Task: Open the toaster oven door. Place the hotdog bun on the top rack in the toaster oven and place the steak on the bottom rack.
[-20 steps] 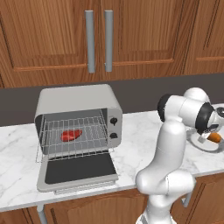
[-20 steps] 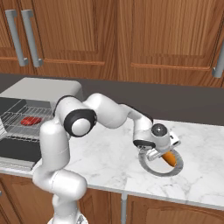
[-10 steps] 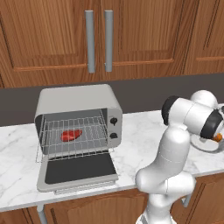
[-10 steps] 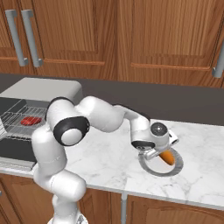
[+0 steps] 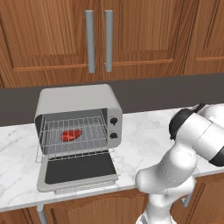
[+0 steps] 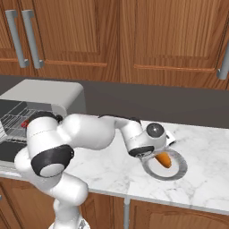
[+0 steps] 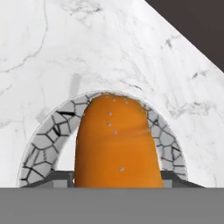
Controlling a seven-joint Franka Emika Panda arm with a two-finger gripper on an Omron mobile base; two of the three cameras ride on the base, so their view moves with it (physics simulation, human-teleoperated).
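The elongated orange-brown hotdog bun (image 7: 116, 142), rounded at its end, lay on a round crackle-patterned plate (image 6: 179, 169) on the white marble counter (image 6: 203, 145). The two-finger gripper (image 6: 157, 154) clasped the bun. Bare counter surrounded the plate.

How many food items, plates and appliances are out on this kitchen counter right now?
Food items: 2, the steak and the hotdog bun
Plates: 1, the plate under the bun
Appliances: 1, the toaster oven
Total: 4
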